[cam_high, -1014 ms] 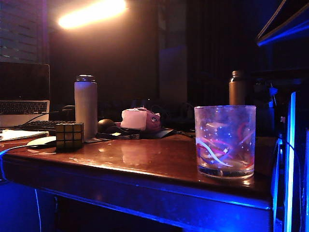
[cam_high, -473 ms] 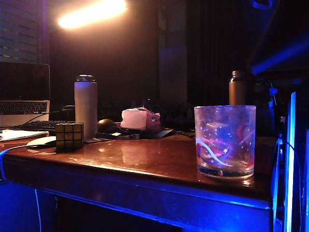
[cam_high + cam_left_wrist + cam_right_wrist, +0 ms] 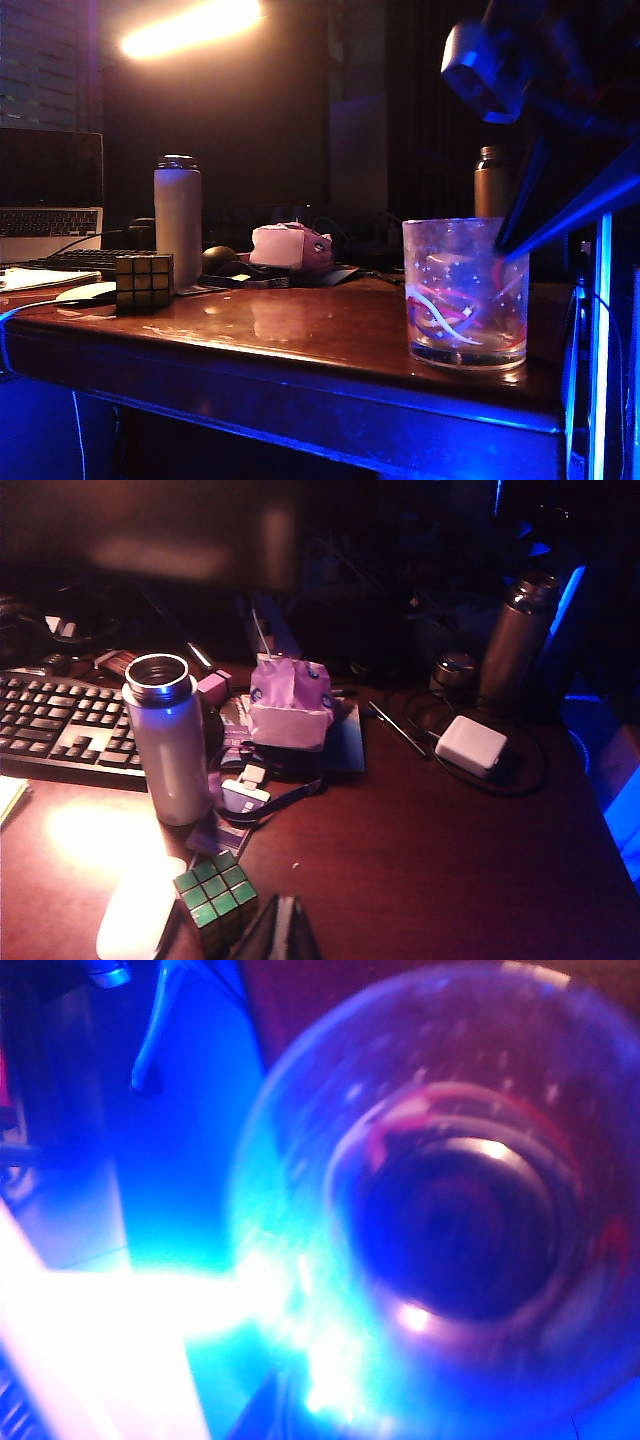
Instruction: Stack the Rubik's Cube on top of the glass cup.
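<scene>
The right gripper [image 3: 515,235] hangs over the cup [image 3: 466,292] at the table's [image 3: 330,340] right front, its dark finger slanting down past the rim; its jaws are shut, and the right wrist view looks blurrily straight into the cup [image 3: 450,1220]. The left gripper [image 3: 280,935] is closed, empty, high above the table. The cube [image 3: 144,282] sits at the table's left, near a bottle [image 3: 178,222], well apart from the cup.
</scene>
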